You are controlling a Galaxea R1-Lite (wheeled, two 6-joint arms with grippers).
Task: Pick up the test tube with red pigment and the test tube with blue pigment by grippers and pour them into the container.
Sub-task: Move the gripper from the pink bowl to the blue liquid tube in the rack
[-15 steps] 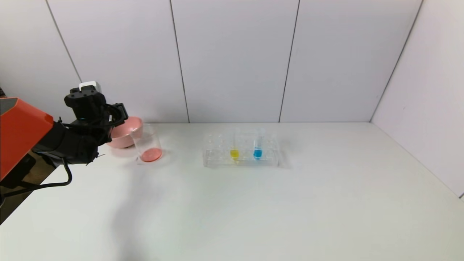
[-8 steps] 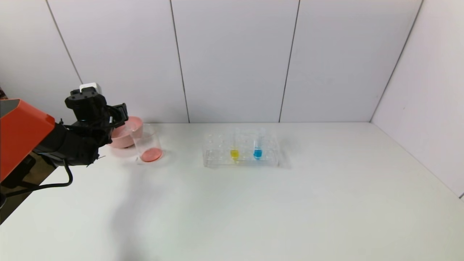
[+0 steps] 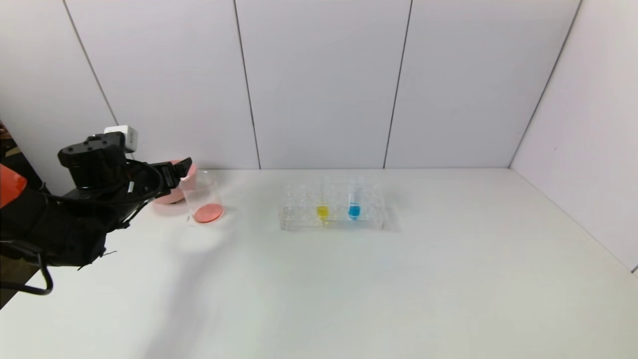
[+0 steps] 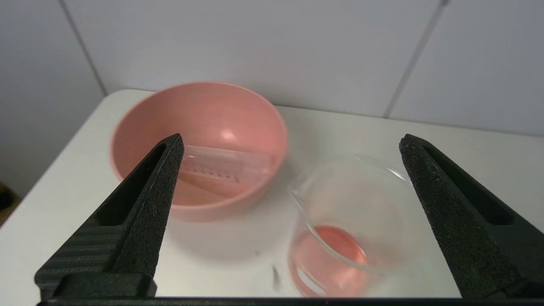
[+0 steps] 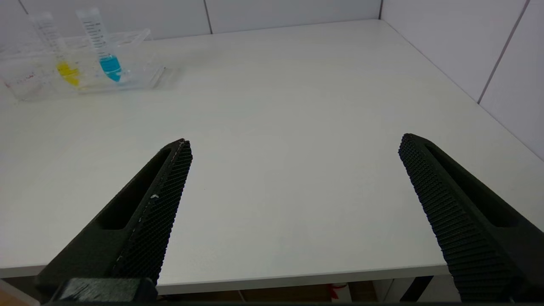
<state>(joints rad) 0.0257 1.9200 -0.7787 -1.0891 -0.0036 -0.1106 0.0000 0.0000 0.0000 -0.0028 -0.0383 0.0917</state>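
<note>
The container (image 3: 202, 199), a clear beaker, stands at the table's back left with red-orange liquid at its bottom; it also shows in the left wrist view (image 4: 352, 221). A clear graduated tube (image 4: 225, 163) lies in the pink bowl (image 4: 212, 110), with no liquid showing in it. The test tube with blue pigment (image 3: 355, 202) stands upright in the clear rack (image 3: 299, 219); it also shows in the right wrist view (image 5: 104, 46). My left gripper (image 3: 177, 172) is open and empty, just short of the bowl and beaker (image 4: 291, 142). My right gripper (image 5: 295, 142) is open and empty over the table's front edge.
A tube with yellow liquid (image 3: 322, 207) stands in the rack beside the blue one, also seen in the right wrist view (image 5: 59, 51). The pink bowl (image 3: 164, 197) sits behind and left of the beaker. Walls close the back and right of the white table (image 3: 398, 279).
My left gripper has drawn back from over the pink bowl, moving left and toward me. The beaker, bowl and rack have not moved.
</note>
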